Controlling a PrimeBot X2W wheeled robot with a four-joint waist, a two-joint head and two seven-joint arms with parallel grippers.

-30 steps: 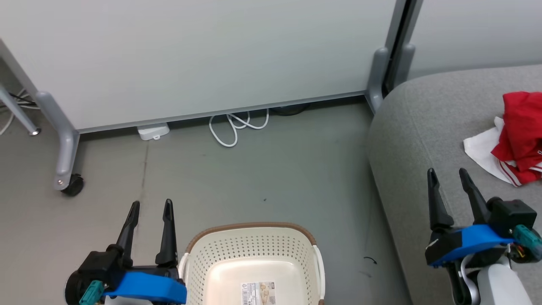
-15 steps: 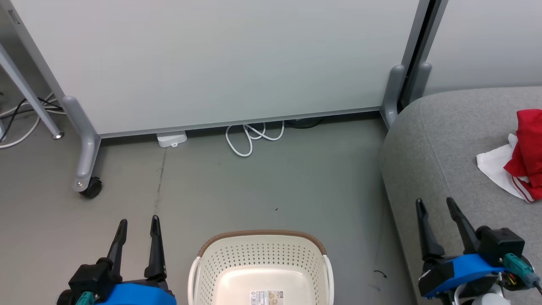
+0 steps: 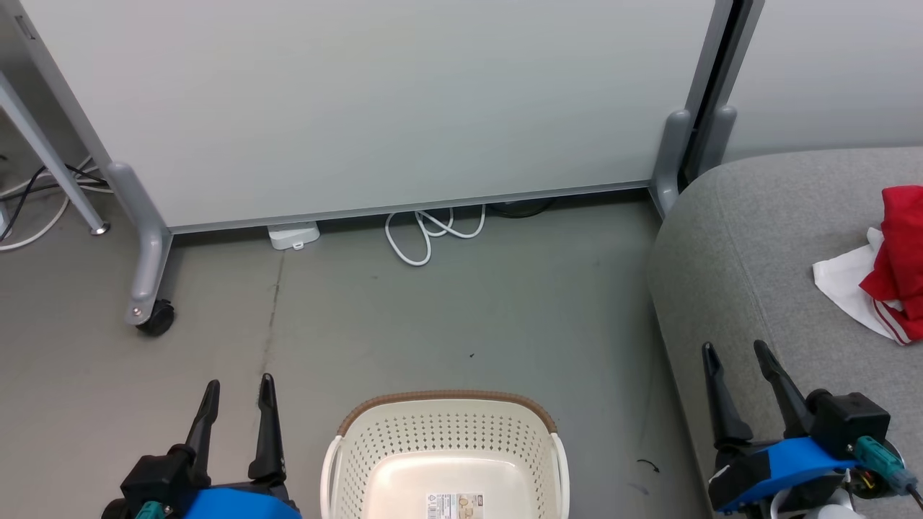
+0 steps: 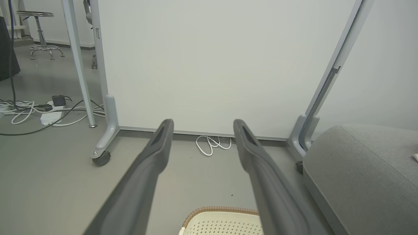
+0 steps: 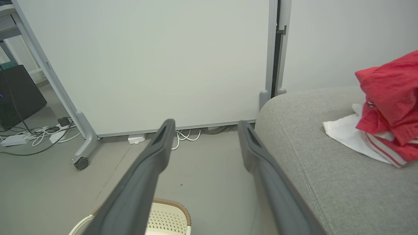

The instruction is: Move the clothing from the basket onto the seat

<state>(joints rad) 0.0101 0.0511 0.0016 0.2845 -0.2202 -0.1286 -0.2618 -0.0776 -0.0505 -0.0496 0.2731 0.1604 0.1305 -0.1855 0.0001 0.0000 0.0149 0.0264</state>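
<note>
Head view first: your left hand (image 3: pixel 239 380) hangs just beside the basket (image 3: pixel 447 398), fingers parted a moderate way with nothing between them. Your right hand (image 3: pixel 732 345) shows against the seat (image 3: pixel 750 274) at its edge nearest the basket, parted alike and empty. The basket's visible bottom is bare plastic with a label (image 3: pixel 454 504) — its near part is cut off, so check before calling it done. The clothing (image 3: pixel 901 245) lies heaped on the seat, white lining spread toward the rounded end.

Left wrist view: a smooth grey floor (image 4: pixel 49 182), a wheeled partition (image 4: pixel 209 65), a coiled white cable (image 4: pixel 209 143) at its foot and a power strip (image 4: pixel 49 117) beyond. Roll the base carelessly and you could catch those leads, or send the light basket skidding.

Right wrist view: the heap sits well apart from the fingers (image 5: pixel 153 160) — but a low sweep that way could snag the lining and drag it off the soft cushion.
</note>
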